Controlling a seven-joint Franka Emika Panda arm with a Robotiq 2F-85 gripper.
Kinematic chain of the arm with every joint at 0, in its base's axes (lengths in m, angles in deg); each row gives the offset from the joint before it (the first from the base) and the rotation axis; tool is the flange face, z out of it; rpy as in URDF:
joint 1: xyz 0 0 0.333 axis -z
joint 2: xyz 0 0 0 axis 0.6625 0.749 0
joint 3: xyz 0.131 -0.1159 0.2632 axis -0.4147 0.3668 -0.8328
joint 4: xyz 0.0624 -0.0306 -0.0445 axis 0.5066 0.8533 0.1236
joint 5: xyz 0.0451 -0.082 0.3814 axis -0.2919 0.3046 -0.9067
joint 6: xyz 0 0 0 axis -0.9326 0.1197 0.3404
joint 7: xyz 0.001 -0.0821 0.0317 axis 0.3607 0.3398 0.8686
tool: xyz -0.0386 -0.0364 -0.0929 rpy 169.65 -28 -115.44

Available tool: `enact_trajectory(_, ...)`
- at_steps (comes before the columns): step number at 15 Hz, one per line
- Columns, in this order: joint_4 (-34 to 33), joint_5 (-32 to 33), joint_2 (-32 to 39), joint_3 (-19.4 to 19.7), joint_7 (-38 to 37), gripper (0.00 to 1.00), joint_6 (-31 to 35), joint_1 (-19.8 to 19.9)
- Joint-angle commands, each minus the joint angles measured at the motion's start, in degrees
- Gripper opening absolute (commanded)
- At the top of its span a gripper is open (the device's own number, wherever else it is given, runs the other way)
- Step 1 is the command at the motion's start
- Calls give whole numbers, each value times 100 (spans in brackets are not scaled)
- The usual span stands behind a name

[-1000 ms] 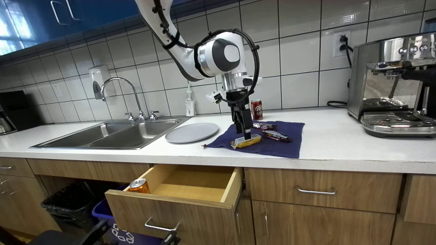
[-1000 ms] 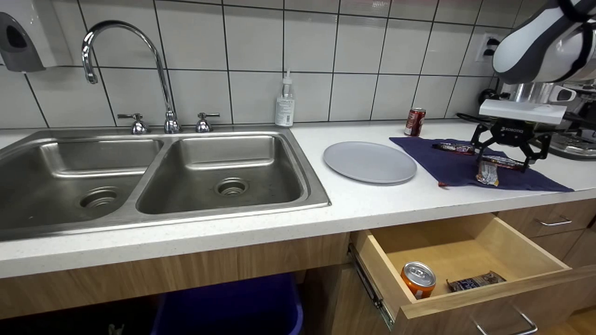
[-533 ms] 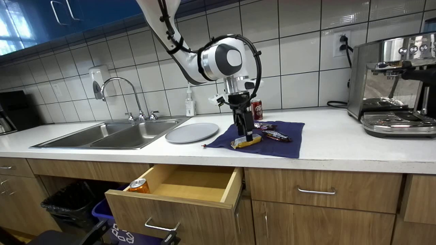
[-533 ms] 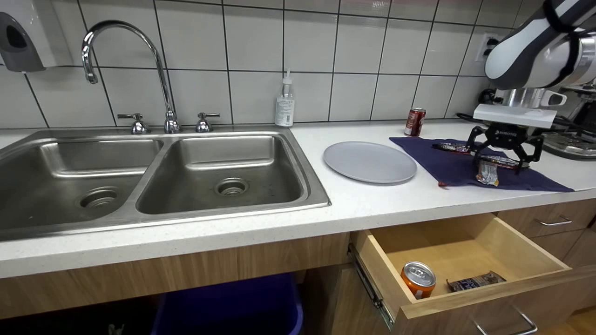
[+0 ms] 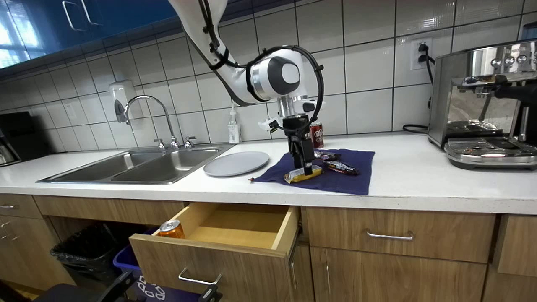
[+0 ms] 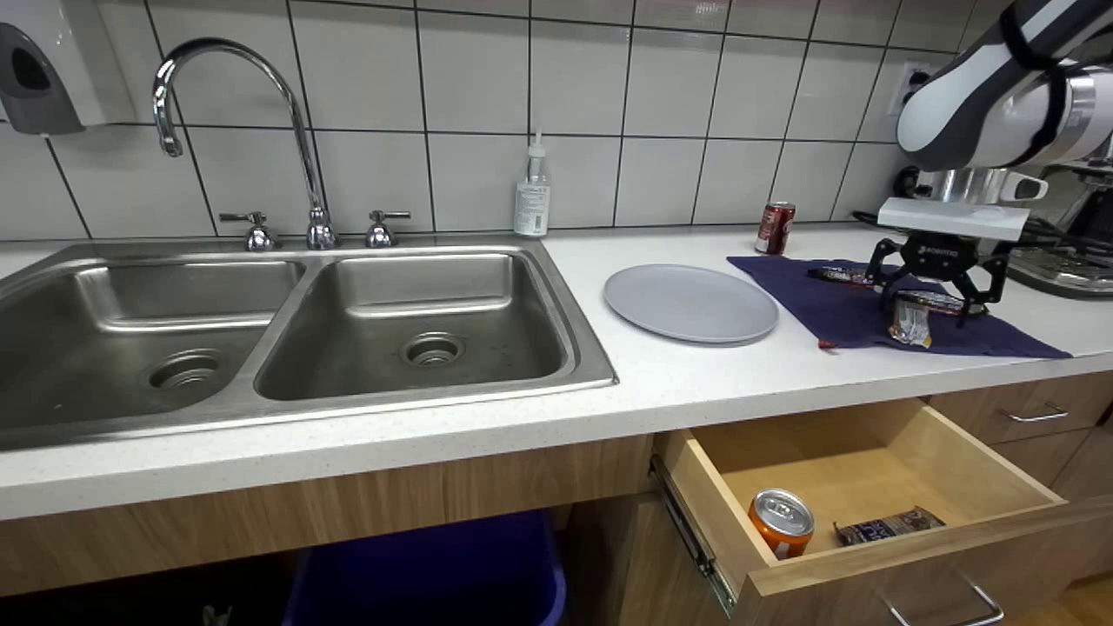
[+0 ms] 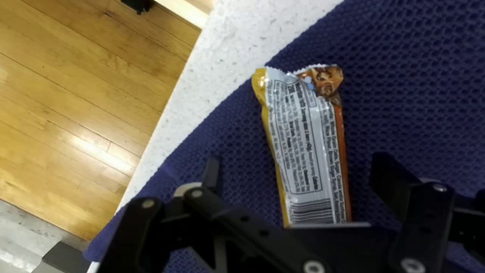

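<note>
In the wrist view the gripper (image 7: 297, 170) had its jaws spread on either side of the snack bar (image 7: 303, 148), which lay on the blue cloth (image 7: 409, 94), one end toward twelve o'clock; the reach looked finished, the grip not yet made.

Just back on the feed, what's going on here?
The gripper hangs open over a yellow-and-silver wrapped bar, jaws apart on either side, holding nothing. The bar lies on a navy cloth on the counter, near two darker wrapped snacks. Below, a drawer stands pulled out with an orange can and another dark packet inside.
</note>
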Motion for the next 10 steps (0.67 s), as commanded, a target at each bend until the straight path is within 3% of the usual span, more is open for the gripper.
enact_trajectory(1, -316, -148, 158, 20, 163, 100, -278, 26)
enact_trajectory(4, -374, -172, 207, 21, 164, 100, -310, 34)
enact_trajectory(5, -388, -175, 218, 26, 157, 75, -313, 32)
enact_trajectory(6, -399, -180, 227, 26, 160, 72, -311, 34)
enact_trajectory(10, -427, -199, 252, 46, 157, 42, -319, 35)
